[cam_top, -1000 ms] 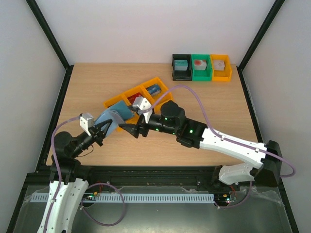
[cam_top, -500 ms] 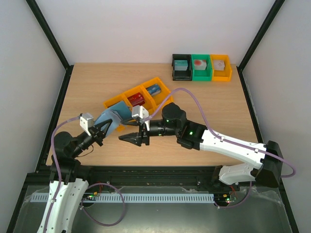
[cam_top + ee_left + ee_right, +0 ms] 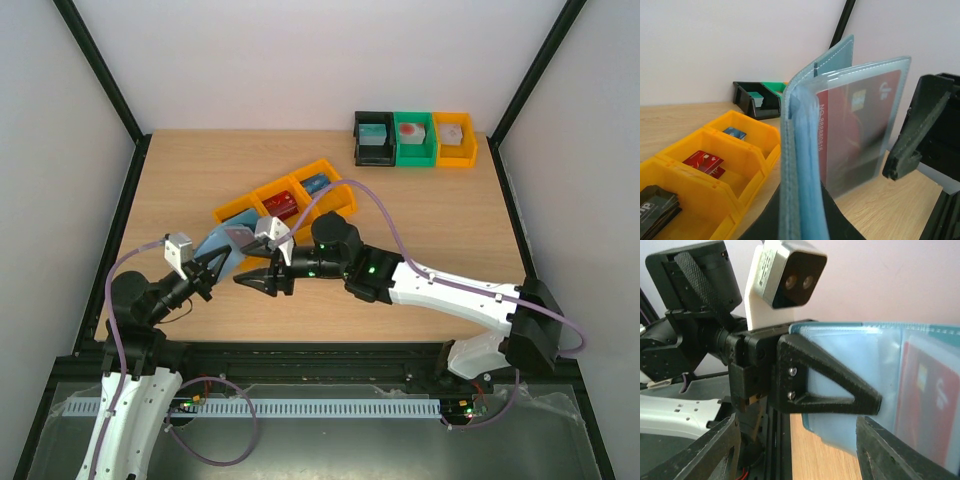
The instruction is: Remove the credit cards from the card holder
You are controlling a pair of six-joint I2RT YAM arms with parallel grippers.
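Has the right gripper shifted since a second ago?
Yes: the right gripper moved left and down the view, away from the orange bins.

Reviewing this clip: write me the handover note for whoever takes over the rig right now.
Left gripper: shut on the blue card holder, held upright.
Right gripper: open, close to the holder's clear sleeves, gripping nothing.
Done: orange tray holds dark cards, red cards and a blue card, one colour per compartment.
To do: a red card sits in a clear sleeve; pull it, then check the other sleeves.
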